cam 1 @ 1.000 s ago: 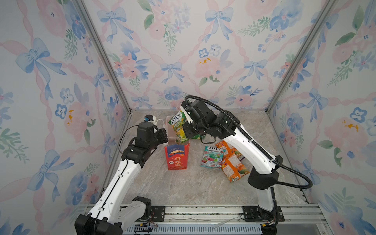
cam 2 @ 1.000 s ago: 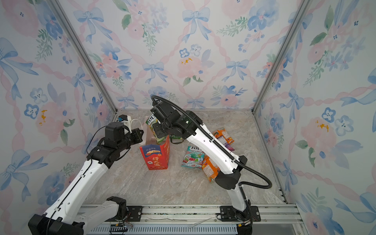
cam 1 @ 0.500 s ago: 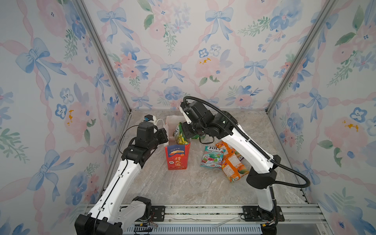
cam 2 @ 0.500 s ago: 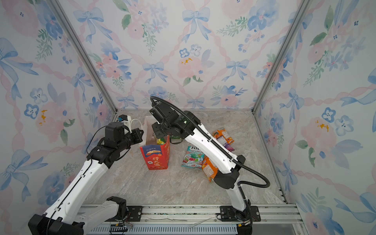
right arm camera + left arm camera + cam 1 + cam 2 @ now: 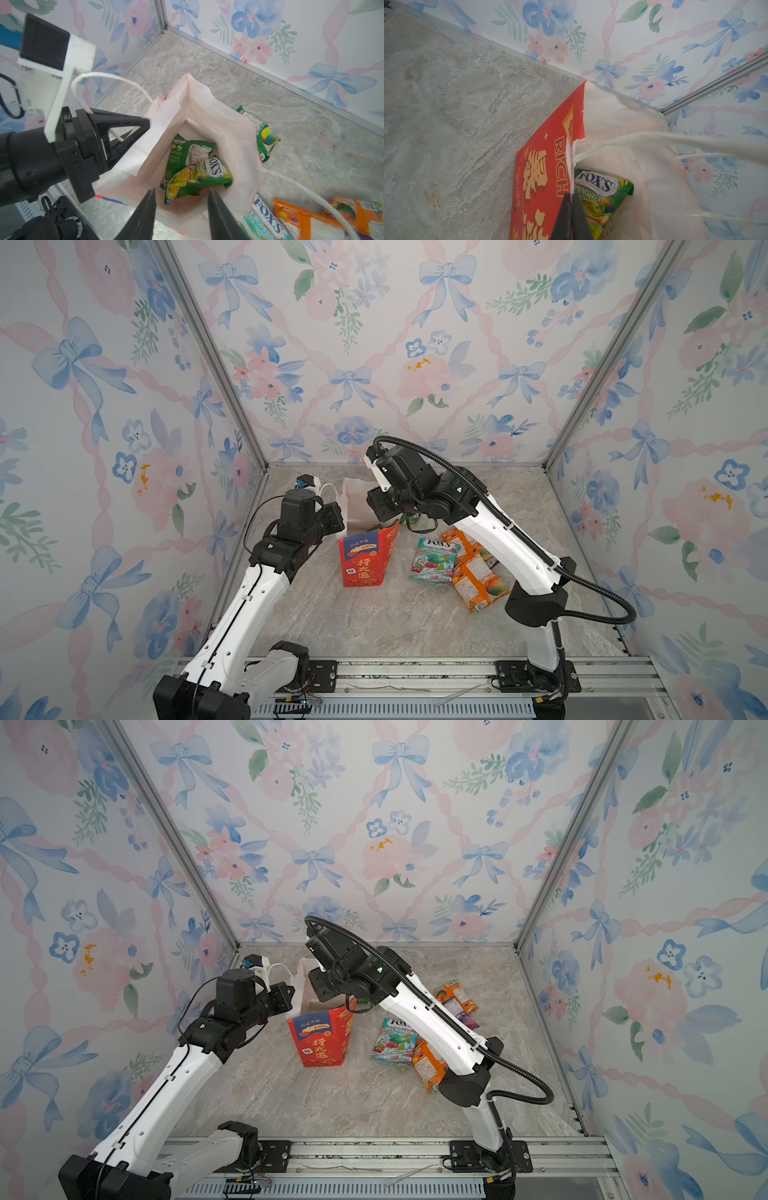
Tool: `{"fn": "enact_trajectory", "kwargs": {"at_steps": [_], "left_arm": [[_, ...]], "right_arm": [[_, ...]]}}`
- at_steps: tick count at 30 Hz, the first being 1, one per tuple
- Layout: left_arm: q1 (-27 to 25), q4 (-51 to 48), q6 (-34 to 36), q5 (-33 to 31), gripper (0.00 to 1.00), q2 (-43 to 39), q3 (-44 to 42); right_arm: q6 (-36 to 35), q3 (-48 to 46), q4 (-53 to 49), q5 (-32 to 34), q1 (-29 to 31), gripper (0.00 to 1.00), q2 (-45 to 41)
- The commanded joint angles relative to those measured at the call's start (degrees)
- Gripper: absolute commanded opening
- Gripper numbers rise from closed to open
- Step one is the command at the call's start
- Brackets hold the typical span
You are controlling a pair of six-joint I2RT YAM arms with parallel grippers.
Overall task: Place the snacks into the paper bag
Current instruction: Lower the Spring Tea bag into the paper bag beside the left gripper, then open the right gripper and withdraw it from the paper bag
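The red paper bag [image 5: 365, 561] [image 5: 316, 1040] stands open in the middle of the floor. My left gripper [image 5: 572, 197] is shut on the bag's rim [image 5: 572, 158] beside a white string handle [image 5: 654, 138], holding the mouth open. My right gripper [image 5: 180, 192] hangs open just over the mouth with nothing between its fingers. Two green snacks [image 5: 197, 174] [image 5: 187, 151] lie inside at the bottom. The left wrist view shows one green packet [image 5: 600, 193] in the bag. A teal packet [image 5: 432, 562] and orange packets [image 5: 478, 580] lie right of the bag.
Another green packet [image 5: 267, 139] lies on the floor right behind the bag. A purple packet [image 5: 467, 1017] sits under the orange ones. The enclosure's back wall [image 5: 374, 364] and left wall [image 5: 104, 448] stand close to the bag. The right arm's cable [image 5: 598, 593] loops to the right.
My right gripper held a green packet above the bag and opened. The packet dropped inside. The left arm and the bag stayed put.
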Motion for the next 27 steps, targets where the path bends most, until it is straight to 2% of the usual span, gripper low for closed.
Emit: {"fn": "enact_trajectory", "kwargs": {"at_steps": [1,15,27], "left_arm": [[-0.2,-1.2,0.0,0.5,0.0,0.6,-0.1],[-0.2,-1.2,0.1,-0.1,0.0,0.1,-0.1],[-0.2,-1.2,-0.4,0.2,0.0,-0.9,0.2]], "right_arm": [[-1.9,-1.6,2.4,-1.6,-0.4,0.47,-5.5],[-0.1,-17.1,7.9,-1.5,-5.7,0.55,-19.7],[5.9,-33.9,14.1,-4.4,-13.7,0.65,-31.8]]}}
